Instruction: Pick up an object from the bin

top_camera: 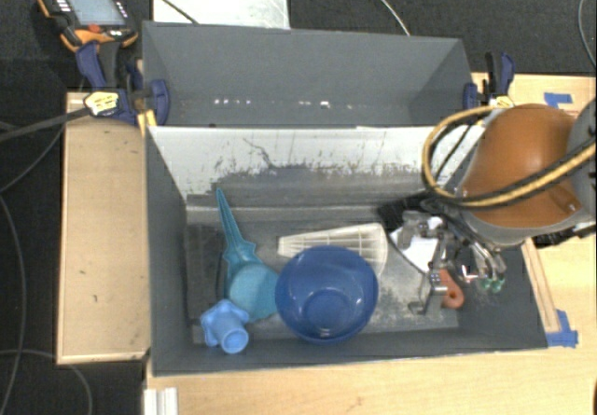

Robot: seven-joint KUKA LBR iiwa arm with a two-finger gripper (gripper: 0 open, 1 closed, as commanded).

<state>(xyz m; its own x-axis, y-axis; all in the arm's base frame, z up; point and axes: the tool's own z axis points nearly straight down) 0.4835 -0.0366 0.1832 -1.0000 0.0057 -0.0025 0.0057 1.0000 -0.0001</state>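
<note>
My gripper (434,287) hangs low over the right part of the bin floor, below the orange wrist cover. It is just right of a round dark-blue bowl (326,294), which sits upright at the front middle. A white ribbed plastic piece (336,242) lies flat behind the bowl, its right end close to the gripper. Nothing can be seen held in the gripper.
A teal bulb with a long thin spout (244,273) leans against the bowl's left side. A small light-blue fitting (224,326) lies at the front left. The arm and its cables cover the bin's right side.
</note>
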